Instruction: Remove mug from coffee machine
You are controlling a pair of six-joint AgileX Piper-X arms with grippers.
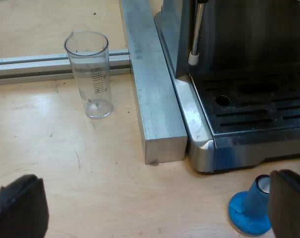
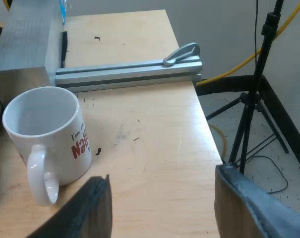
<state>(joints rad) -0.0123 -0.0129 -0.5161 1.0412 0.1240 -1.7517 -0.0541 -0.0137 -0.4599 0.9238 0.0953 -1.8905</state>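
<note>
Left wrist view: the left hand point(image 1: 152, 208) hangs with fingers wide apart, empty, over bare tabletop point(image 1: 65, 158). A measuring glass point(image 1: 89, 74) stands upright near a metal bar point(image 1: 154, 99) lying against the espresso machine point(image 1: 249, 49), whose drip tray point(image 1: 259, 106) holds nothing. A blue tamper point(image 1: 249, 210) sits near its front corner.

Right wrist view: the right hand point(image 2: 162, 203), fingers apart and empty, is near the mug point(image 2: 45, 134), upright on the tabletop, handle toward the hand. Open wood runs to the edge, with a tripod point(image 2: 254, 99) beyond.

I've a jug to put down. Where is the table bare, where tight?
Bare wood lies between the measuring glass and the left gripper, and between the mug, the aluminium rail and the table edge. It is crowded at the espresso machine's front, where the blue tamper stands.
</note>
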